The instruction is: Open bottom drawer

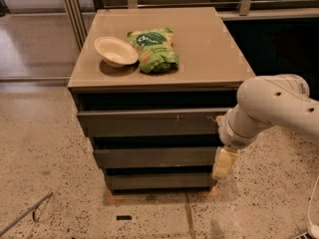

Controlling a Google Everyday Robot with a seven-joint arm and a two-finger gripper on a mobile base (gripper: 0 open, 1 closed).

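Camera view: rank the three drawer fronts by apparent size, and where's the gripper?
1. top drawer front
2. middle drawer front
3. bottom drawer, though perspective may shrink lower ones.
The gripper is beside the lower two's right ends.
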